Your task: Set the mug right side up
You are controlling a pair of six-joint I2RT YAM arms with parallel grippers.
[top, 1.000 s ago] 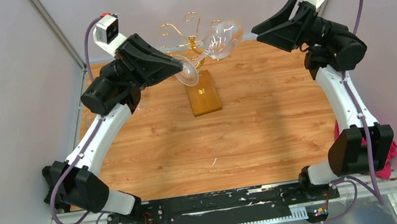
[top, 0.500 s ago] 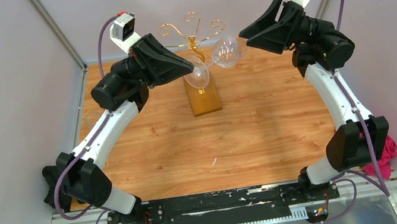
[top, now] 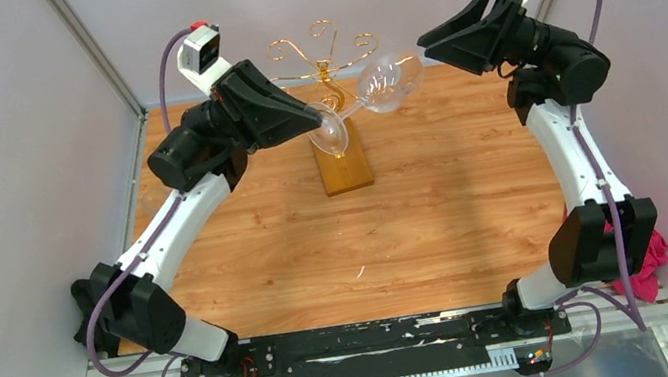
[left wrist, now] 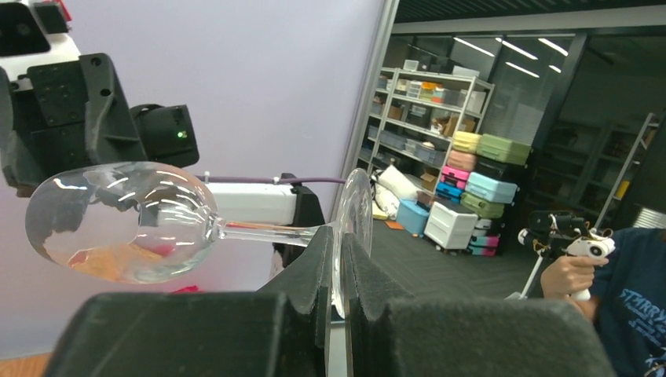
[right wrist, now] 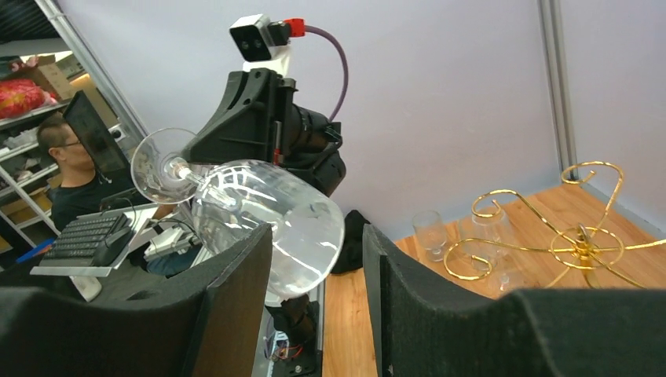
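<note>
No mug shows in any view. A clear wine glass [top: 389, 82] is held on its side above the golden rack. My left gripper [top: 314, 119] is shut on the glass's round foot [left wrist: 353, 224], with the stem and bowl [left wrist: 118, 220] pointing away towards the right arm. My right gripper [top: 428, 37] is open, just right of the bowl. In the right wrist view the bowl [right wrist: 275, 224] lies between and beyond its open fingers [right wrist: 236, 290], apart from them.
A golden wire rack [top: 321, 54] stands on a wooden base [top: 344, 162] at the table's back middle; it also shows in the right wrist view [right wrist: 565, 236]. Two small glasses [right wrist: 428, 232] stand behind it. A red cloth [top: 659, 253] lies at the right edge.
My left gripper carried the glass a little to the right. My right gripper swung in towards the bowl, then drew back slightly to the right, staying open.
</note>
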